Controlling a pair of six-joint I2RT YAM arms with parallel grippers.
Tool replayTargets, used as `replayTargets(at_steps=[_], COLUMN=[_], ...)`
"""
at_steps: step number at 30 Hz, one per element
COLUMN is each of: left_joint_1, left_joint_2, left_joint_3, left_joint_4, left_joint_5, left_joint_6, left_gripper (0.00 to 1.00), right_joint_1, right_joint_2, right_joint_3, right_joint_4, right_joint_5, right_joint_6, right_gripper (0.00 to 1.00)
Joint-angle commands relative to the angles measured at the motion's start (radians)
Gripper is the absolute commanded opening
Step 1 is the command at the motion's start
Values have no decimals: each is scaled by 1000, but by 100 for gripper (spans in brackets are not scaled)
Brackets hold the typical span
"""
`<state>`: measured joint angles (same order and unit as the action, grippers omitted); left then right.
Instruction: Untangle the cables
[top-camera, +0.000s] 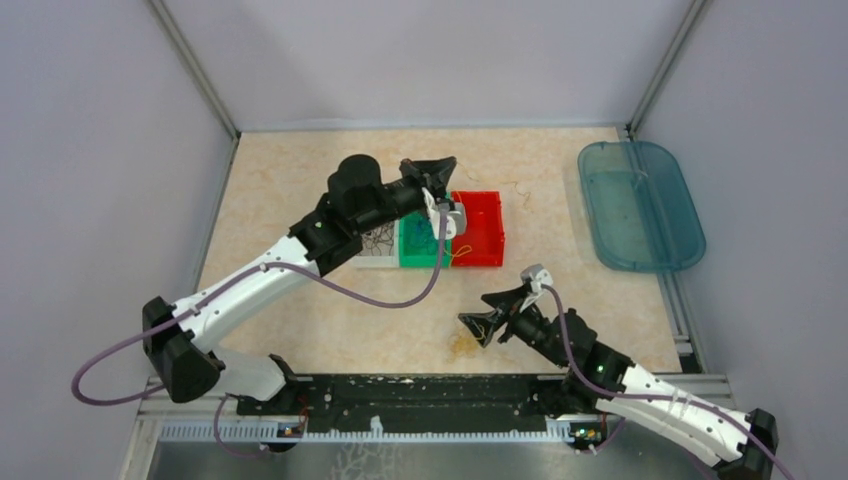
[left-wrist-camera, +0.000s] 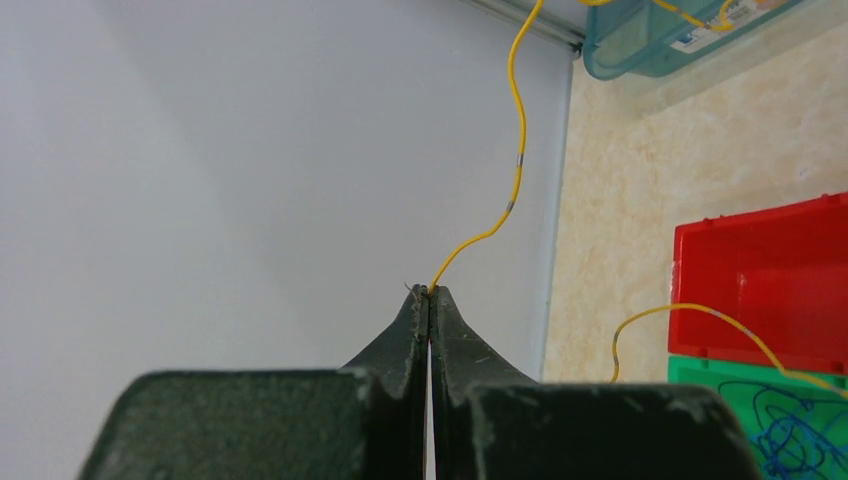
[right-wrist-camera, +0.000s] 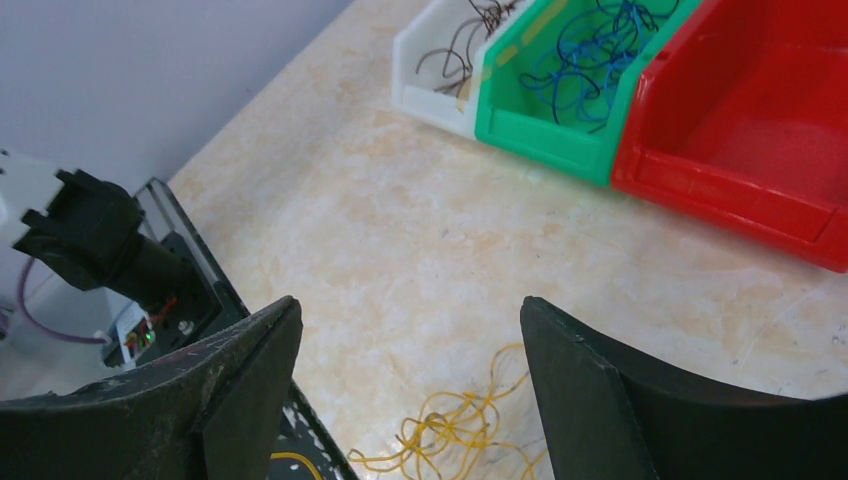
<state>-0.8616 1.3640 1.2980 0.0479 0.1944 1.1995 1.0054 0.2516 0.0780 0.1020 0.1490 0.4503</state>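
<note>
Overhead camera looks down; close wrist cameras share red bin (left-wrist-camera: 765, 285).

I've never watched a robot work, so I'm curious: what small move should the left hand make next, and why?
Probably lower the left hand toward the red bin and let go. It is shut on one yellow wire; blue wires lie in the green bin, brown wires in the white bin, and the red bin seems to hold none.

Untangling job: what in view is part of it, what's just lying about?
Job: yellow wire pinched in left gripper; yellow tangle below open right gripper; blue wires in green bin; brown wires in white bin; empty red bin.
Lying about: teal tray; robot's purple cable.
</note>
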Motion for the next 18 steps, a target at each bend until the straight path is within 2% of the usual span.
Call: replayTargets(at_steps=[1,3,9,14,18], left_joint_1=[0,-1,13,42,44], left_joint_2=[58,92,186,218,254], left_joint_3=[-48,-46,-45,-53,-102], left_joint_4=[231,265,302,385,369], left_joint_5=[-14,-43,-142,-116,-129], left_joint_6=[-103,-132,-92,-231,-148], left_gripper=[0,0,0,0,0], right_joint_1=[7,7,7,7,7], right_joint_2=[-124,-163,-205,-184,-145], right_joint_3=[6,10,36,57,73], right_joint_4=[-16,-61,-183,-181,-174], right_joint_5=[21,38,102,99,96], right_joint_6=[16,20,24,4,-2], right_gripper=[80,79,73,72,72])
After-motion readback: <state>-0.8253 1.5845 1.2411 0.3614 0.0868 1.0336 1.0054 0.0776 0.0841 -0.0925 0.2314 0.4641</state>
